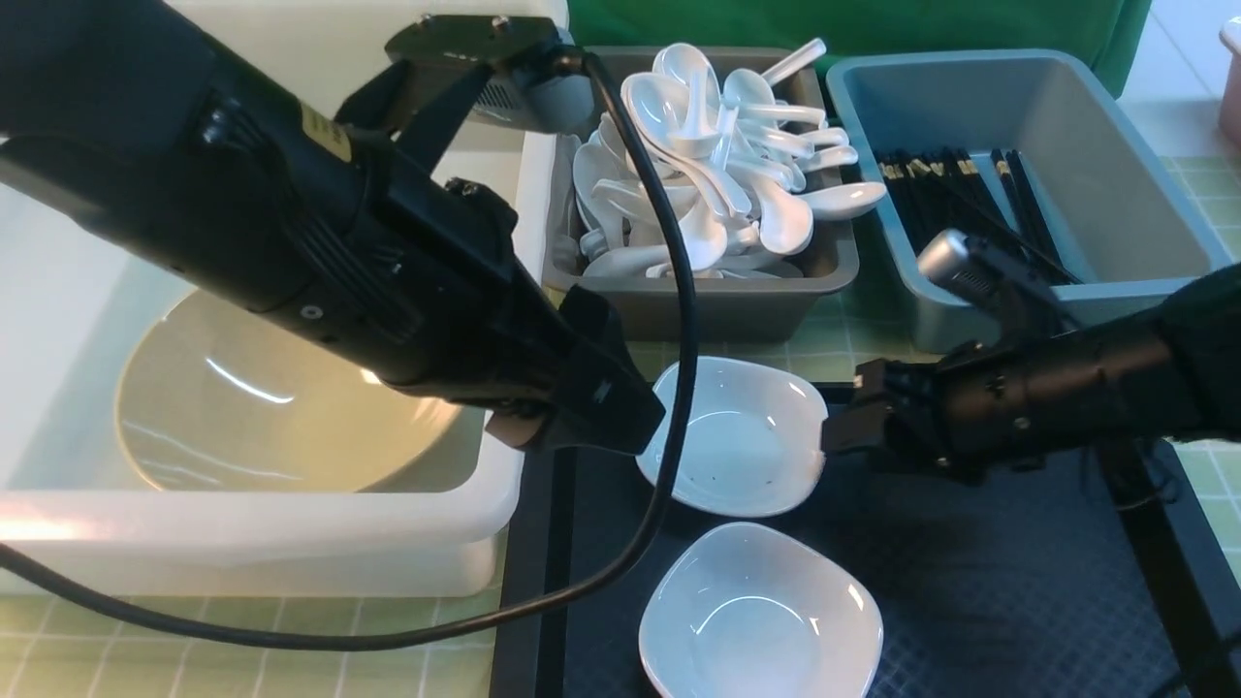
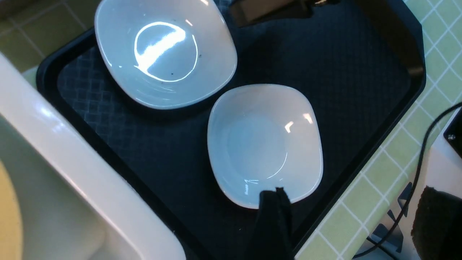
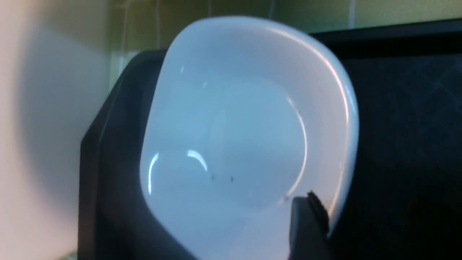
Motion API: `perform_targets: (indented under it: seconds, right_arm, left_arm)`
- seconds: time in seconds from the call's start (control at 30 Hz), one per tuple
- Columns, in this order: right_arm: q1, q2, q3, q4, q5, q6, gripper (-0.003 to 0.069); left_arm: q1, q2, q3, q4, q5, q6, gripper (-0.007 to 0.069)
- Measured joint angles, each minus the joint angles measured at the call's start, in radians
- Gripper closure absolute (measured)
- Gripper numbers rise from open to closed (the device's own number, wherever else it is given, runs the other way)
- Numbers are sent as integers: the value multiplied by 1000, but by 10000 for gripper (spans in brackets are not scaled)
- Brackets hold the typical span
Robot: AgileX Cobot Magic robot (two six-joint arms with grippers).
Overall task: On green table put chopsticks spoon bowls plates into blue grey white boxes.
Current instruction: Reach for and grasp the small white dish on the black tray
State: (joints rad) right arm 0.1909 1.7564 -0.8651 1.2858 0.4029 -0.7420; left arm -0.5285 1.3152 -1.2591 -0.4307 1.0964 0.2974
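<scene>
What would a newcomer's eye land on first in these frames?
Probably the left arm, a big black mass crossing over the white tub that holds the olive-tan bowl. Next, the heap of white spoons filling the dark grey box at the back, with black chopsticks in the blue-grey box beside it. Closer in, the black tray carries a nearer white dish and a farther white dish, with the right gripper at the farther one's rim.

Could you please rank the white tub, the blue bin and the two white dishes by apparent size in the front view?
1. White tub, largest.
2. Blue bin.
3. Near dish; it is closer to the camera and looks bigger than the far one, even cut off by the frame.
4. Far dish, smallest.
</scene>
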Motion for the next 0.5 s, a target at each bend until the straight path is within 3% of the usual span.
perform_targets:
  seconds: [0.03,0.07,0.2,0.3,0.43,0.5]
  right_arm:
    - [0,4,0,11,0,-7,298]
    - [0,39,-1,107,1,-69,298]
    - [0,111,-2,308,41,-242,301]
    - [0,145,-3,401,90,-372,333]
    - [0,178,-5,427,140,-459,452]
    - [-2,184,-5,432,143,-472,580]
  left_arm:
    - [0,0,0,0,1,0,173]
    - [0,0,0,0,2,2,173]
    - [0,0,0,0,6,2,173]
    - [0,0,0,0,15,2,173]
    - [0,0,0,0,32,2,173]
    - [0,0,0,0,44,2,173]
